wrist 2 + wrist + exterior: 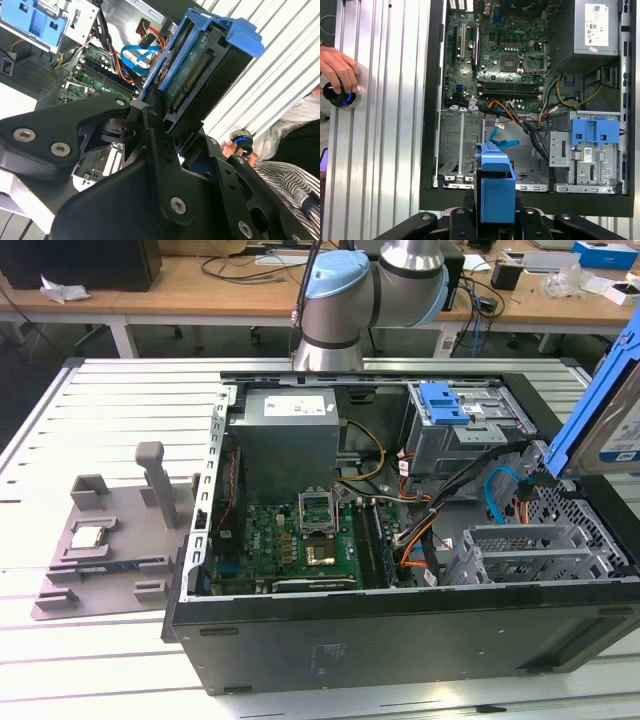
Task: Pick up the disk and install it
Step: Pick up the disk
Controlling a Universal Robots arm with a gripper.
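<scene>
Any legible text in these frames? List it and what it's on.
Label on the power supply: print too small to read.
White-and-blue label on the disk: barcode and print too blurred to read.
White sticker on the cage: too small to read.
Nothing on these three can be quoted.

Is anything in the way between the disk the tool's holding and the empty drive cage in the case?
Nothing visibly covers the empty cage. The disk, clamped in the tool, hangs clear of the case. A loose blue cable and a dark cable bundle lie beside the cage's opening and could snag.
</scene>
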